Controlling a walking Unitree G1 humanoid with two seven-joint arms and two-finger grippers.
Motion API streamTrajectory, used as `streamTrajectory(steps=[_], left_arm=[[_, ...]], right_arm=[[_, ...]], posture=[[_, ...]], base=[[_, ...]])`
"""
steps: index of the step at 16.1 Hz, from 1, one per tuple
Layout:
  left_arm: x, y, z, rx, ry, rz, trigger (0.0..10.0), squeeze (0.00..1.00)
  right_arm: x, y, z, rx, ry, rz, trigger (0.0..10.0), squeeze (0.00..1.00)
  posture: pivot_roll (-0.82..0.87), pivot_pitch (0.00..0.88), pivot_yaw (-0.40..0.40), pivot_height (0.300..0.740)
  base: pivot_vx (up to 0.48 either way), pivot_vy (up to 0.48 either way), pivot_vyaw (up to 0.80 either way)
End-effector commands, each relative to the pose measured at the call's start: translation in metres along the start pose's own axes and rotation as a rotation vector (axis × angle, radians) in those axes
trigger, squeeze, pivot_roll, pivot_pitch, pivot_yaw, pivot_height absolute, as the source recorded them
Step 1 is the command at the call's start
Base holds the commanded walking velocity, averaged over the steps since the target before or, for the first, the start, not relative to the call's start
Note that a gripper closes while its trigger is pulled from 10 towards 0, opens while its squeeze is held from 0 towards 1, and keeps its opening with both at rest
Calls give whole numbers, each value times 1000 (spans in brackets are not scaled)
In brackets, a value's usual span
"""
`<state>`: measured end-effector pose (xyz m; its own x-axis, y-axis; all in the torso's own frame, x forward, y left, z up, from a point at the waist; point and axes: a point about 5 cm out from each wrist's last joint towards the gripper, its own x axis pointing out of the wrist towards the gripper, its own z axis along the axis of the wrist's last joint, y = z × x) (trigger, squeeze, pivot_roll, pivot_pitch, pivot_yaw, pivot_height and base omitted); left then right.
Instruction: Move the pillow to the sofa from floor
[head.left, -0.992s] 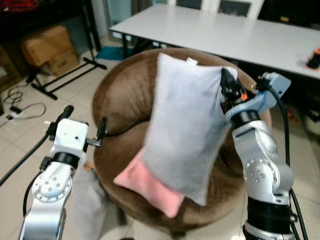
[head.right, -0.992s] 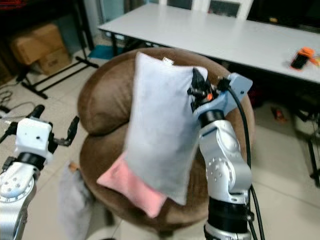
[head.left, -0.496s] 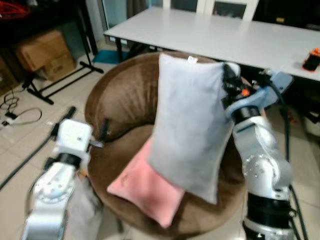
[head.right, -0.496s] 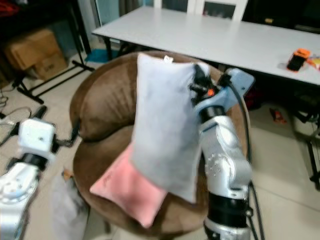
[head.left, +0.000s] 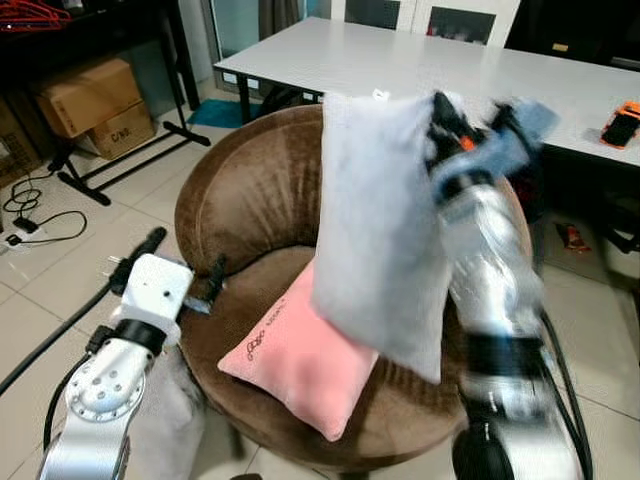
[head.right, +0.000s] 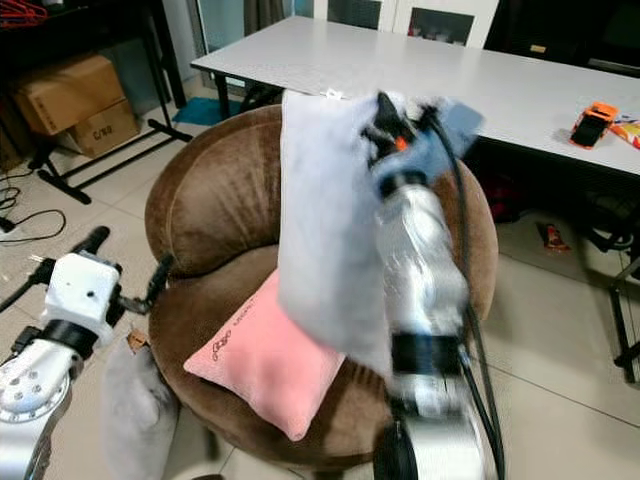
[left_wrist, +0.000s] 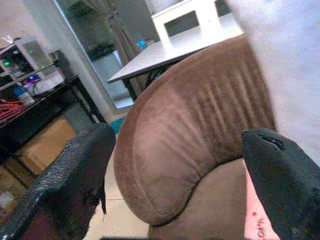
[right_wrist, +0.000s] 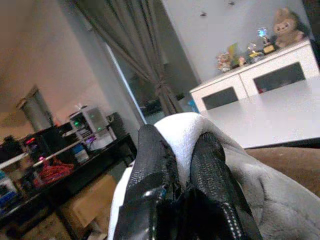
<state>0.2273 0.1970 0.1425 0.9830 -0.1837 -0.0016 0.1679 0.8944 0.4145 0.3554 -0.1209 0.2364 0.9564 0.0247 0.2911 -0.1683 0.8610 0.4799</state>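
Pale tiled floor (head.left: 70, 270). Long white table (head.right: 520, 95) across the back, orange and black device (head.right: 592, 122) on it near the right end. Cardboard boxes (head.left: 95, 100) stacked at far left under a dark rack (head.left: 120, 30); black stand feet (head.left: 135, 150) on the tiles beside them. Black cables (head.left: 30, 215) trail along the left floor. Right wrist view: grey curtain (right_wrist: 145, 65), white cabinet (right_wrist: 255, 82) with a plush toy (right_wrist: 287, 25) and small ornaments on top, plain light wall (right_wrist: 225, 25) behind. Even indoor lighting, darker in the left corner.

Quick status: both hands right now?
Left hand: open, empty, beside the brown chair.
Right hand: closed on the grey pillow's top corner.
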Motion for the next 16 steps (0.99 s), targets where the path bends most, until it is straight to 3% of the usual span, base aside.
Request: streamTrajectory(steps=[1,4,6,7,8,9,10,11,12,13,14,16], left_arm=[[-5,-5,4,3,0,-82,10000,0],[-15,-14,4,7,30,-193,10000,0],[-20,-18,1,-11,60,-241,10000,0],[-21,-19,0,-16,70,-262,10000,0],[-24,-22,-2,-30,92,-305,10000,0],[-25,-22,-2,-31,98,-317,10000,0],[-25,-21,-2,-28,101,-325,10000,0],[-24,-20,-2,-23,101,-327,10000,0],[-24,-20,-1,-22,100,-326,10000,0],[-22,-18,-1,-16,95,-318,10000,0],[-21,-17,0,-15,94,-316,10000,0],[-20,-14,1,-8,92,-308,10000,0]], right_arm=[[21,-3,14,28,-86,-52,10000,0],[44,-8,11,89,-53,-103,10000,0],[51,-11,-19,86,124,-127,10000,0],[48,-13,-35,41,215,-143,10000,0],[38,-19,-63,-25,376,-195,10000,0],[33,-22,-71,-27,412,-229,10000,0],[31,-27,-74,-28,422,-276,10000,569],[31,-30,-74,-25,418,-310,10000,769],[31,-31,-74,-23,414,-317,10000,769],[35,-32,-68,-10,392,-328,10000,1000],[36,-32,-65,4,383,-327,10000,1000],[47,-28,-50,-66,330,-289,10000,1000]], posture=[[99,8,-5,740],[119,31,-15,740],[123,37,-16,740],[125,38,-16,740],[126,36,-14,740],[127,34,-14,740],[133,29,-16,740],[134,26,-16,740],[134,26,-16,740],[136,17,-15,740],[137,15,-15,740],[139,2,-16,740]], base=[[0,0,0],[0,0,0],[0,0,0],[0,0,0],[0,0,0],[0,0,0],[0,0,0],[0,0,0],[0,0,0],[0,0,0],[0,0,0],[0,0,0]])
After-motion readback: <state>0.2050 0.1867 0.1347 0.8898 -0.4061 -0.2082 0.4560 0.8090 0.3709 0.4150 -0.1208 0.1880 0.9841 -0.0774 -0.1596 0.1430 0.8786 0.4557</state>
